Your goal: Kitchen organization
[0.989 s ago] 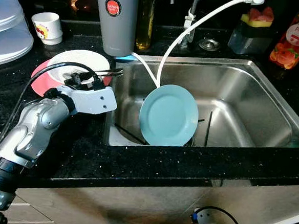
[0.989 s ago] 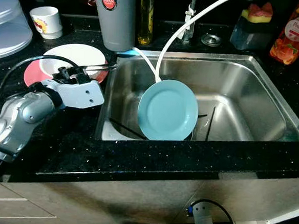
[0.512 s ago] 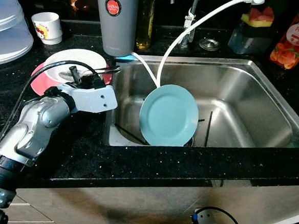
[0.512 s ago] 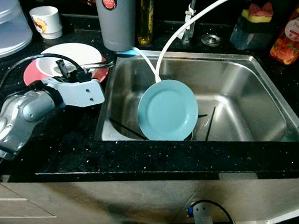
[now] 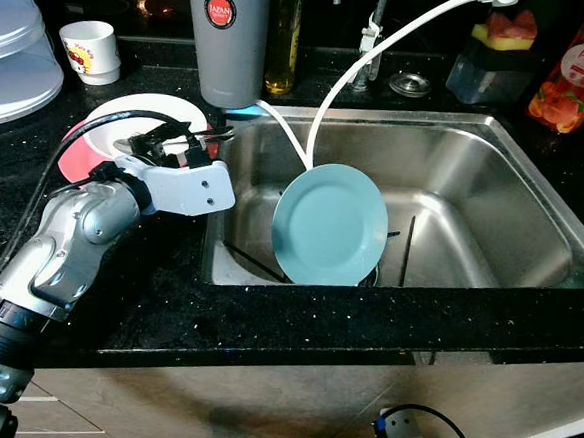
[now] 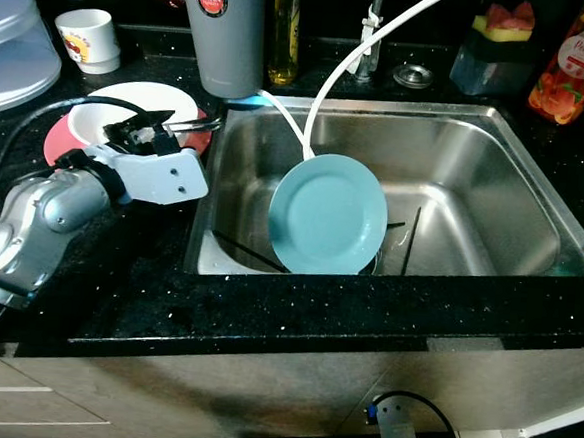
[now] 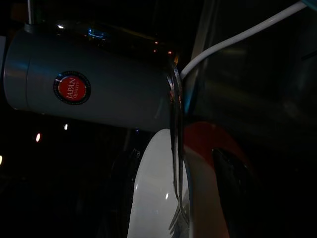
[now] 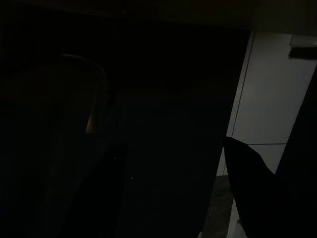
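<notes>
A white bowl (image 5: 129, 115) lies on a red plate (image 5: 72, 160) on the black counter left of the sink. A metal fork (image 5: 211, 133) rests across their sink-side edge; it appears as a thin bright strip (image 7: 176, 148) in the left wrist view. My left gripper (image 5: 172, 138) hovers low over the white bowl, open, one finger (image 7: 230, 171) on each side of the fork. A light blue plate (image 5: 330, 225) leans upright in the steel sink (image 5: 484, 192). The right wrist view is almost black, with only a dark finger (image 8: 250, 183) against a pale tiled floor.
A grey tumbler (image 5: 225, 34) with a red sticker stands just behind the bowl and red plate, beside an oil bottle (image 5: 283, 38). A white hose (image 5: 384, 47) curves into the sink. Black chopsticks (image 5: 407, 252) lie in the basin. A cup (image 5: 88, 49) and clear container (image 5: 12, 59) stand far left.
My left gripper has moved slightly forward and toward the sink, over the white bowl and closer to the fork. The blue plate has not moved.
</notes>
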`<state>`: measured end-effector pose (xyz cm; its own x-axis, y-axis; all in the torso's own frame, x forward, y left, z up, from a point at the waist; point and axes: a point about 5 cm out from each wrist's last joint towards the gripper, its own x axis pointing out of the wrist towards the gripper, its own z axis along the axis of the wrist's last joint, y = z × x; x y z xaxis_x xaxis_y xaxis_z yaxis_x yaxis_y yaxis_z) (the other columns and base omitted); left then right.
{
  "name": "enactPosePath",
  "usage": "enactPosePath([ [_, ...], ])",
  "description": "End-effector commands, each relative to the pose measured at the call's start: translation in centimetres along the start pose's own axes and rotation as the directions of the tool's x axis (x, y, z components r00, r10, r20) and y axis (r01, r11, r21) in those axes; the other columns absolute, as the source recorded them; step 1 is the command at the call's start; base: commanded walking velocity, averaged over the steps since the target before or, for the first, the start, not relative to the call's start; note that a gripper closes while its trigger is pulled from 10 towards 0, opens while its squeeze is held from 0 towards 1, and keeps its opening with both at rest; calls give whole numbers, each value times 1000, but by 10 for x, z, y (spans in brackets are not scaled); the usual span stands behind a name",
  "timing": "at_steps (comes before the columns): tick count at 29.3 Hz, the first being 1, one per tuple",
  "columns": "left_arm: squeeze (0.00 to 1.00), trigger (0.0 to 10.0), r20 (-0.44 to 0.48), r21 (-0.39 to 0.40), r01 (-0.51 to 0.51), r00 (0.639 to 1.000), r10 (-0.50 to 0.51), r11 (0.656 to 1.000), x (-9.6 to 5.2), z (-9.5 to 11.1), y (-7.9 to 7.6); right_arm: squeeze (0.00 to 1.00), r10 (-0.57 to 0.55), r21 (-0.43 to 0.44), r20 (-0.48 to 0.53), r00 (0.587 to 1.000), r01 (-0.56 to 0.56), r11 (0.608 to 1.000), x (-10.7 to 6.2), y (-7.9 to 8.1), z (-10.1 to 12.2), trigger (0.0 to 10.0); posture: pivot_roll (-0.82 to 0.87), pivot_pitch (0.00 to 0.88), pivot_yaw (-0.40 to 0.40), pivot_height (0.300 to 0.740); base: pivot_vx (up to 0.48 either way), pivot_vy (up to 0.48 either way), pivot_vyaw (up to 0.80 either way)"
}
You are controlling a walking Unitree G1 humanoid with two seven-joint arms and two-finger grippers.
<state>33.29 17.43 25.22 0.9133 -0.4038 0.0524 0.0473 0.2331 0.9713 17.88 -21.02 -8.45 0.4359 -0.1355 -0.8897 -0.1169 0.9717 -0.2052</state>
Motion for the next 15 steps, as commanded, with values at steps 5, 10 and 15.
enactPosePath([
  [5, 0, 10000, 43, -27, 24, 999, -22, 999, 9, 6, -8, 0, 0, 10, -17, 1000, 0, 1000, 0, -1, -6, 10000, 5, 159, -16, 740, 0, 0, 0],
  [10, 0, 10000, 63, -28, -10, 998, 11, 1000, 22, 9, -3, 0, 1, 5, -19, 1000, -1, 1000, 0, -2, -7, 10000, -7, 153, -17, 740, 0, 0, 0],
  [15, 0, 10000, 92, -26, -24, 995, 27, 999, 30, 15, 1, 0, -3, 7, -21, 1000, 3, 1000, 0, -3, -8, 10000, -15, 157, -15, 740, 0, 0, 0],
])
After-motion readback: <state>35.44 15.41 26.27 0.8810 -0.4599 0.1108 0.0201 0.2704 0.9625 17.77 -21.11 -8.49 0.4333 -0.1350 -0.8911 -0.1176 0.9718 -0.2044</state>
